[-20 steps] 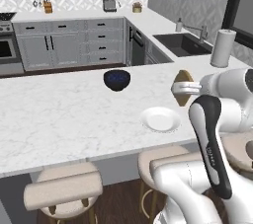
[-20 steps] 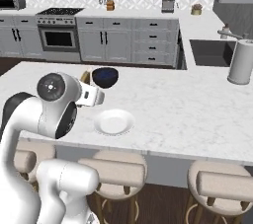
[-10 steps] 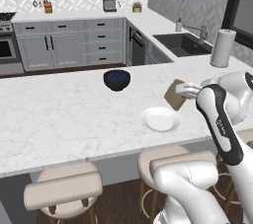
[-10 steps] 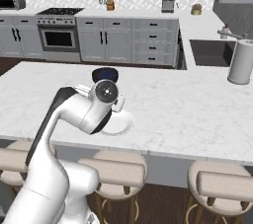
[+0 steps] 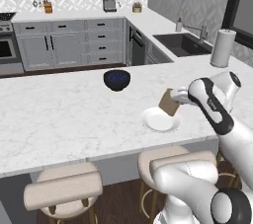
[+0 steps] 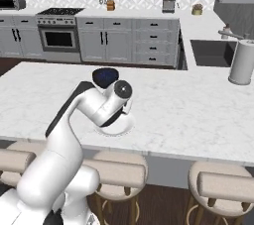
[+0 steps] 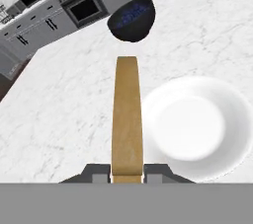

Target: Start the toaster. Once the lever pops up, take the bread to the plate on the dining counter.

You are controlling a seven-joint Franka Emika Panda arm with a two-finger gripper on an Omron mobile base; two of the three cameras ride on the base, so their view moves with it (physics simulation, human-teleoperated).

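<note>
My gripper (image 5: 176,100) (image 7: 127,173) is shut on the bread (image 5: 168,102), a tan slice held upright. In the hand view the bread (image 7: 127,119) shows edge-on between the two fingertips (image 7: 97,172). It hangs just above the far-right rim of the white plate (image 5: 159,120) (image 7: 197,127), which lies on the marble dining counter (image 5: 64,109) (image 7: 59,114). In the right base view my forearm covers most of the plate (image 6: 117,130). The toaster is out of view.
A dark blue bowl (image 5: 117,79) (image 6: 105,76) (image 7: 132,19) sits on the counter beyond the plate. A paper towel roll (image 5: 221,48) (image 6: 242,62) stands at the counter's right end by the sink (image 5: 183,43). Cushioned stools (image 5: 62,191) line the near edge.
The arm has swung the bread down and to the left, from the counter's right side to just over the plate's edge. The grip stays the same. Bowl and plate have not moved.
</note>
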